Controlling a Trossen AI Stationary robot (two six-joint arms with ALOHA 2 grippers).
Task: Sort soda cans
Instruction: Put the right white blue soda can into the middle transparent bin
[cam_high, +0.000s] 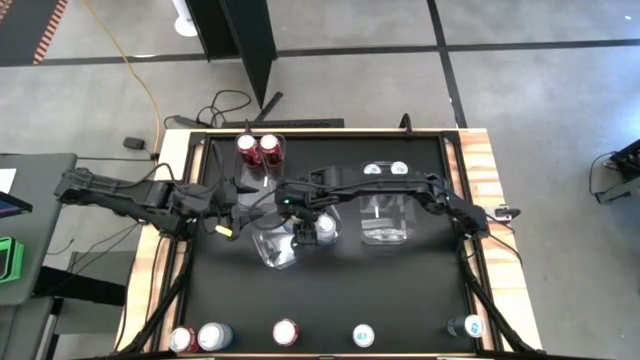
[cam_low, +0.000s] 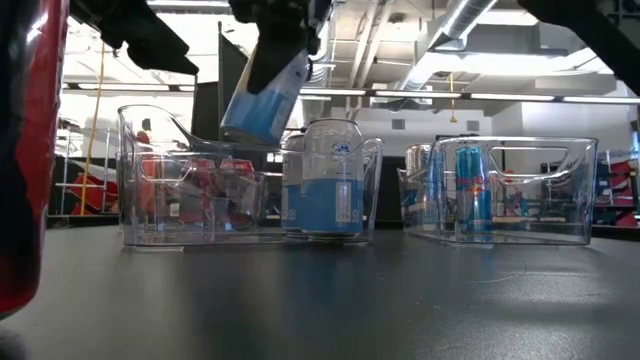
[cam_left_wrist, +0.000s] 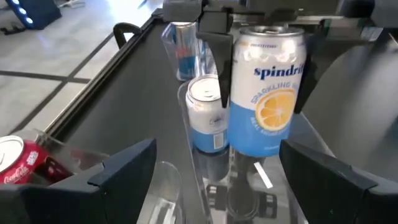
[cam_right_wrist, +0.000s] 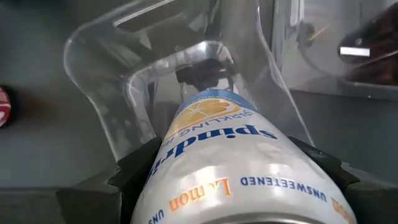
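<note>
From the left, the left hand (cam_high: 232, 208) sits open and empty at about nine o'clock of the middle bin, beside the clear rectangular plastic bin (cam_high: 262, 172) with red soda cans (cam_high: 259, 150) at its far end. It is close enough that a nudge from that arm could shove a bin out of line.

In the centre, the right hand (cam_high: 303, 222) grips a silver-white and light-blue lemon sparkling-water can (cam_left_wrist: 267, 93), its fingers wrapped around the sides. The can hangs tilted over the clear middle bin (cam_low: 372, 190), where a matching silver-white can (cam_left_wrist: 208, 115) already stands. I reckon the main risk is here: lowered at this slant, the held can could catch the bin's curved rim or knock the standing can over. Let go too high, it could topple or bounce out onto the black counter (cam_high: 400, 290).

At three o'clock, a third clear bin (cam_low: 520, 190) holds slim dark-blue cans (cam_low: 476, 190), well apart from the action.

More loose cans (cam_high: 285, 333) wait along the counter's near edge at six o'clock, all standing upright.
</note>
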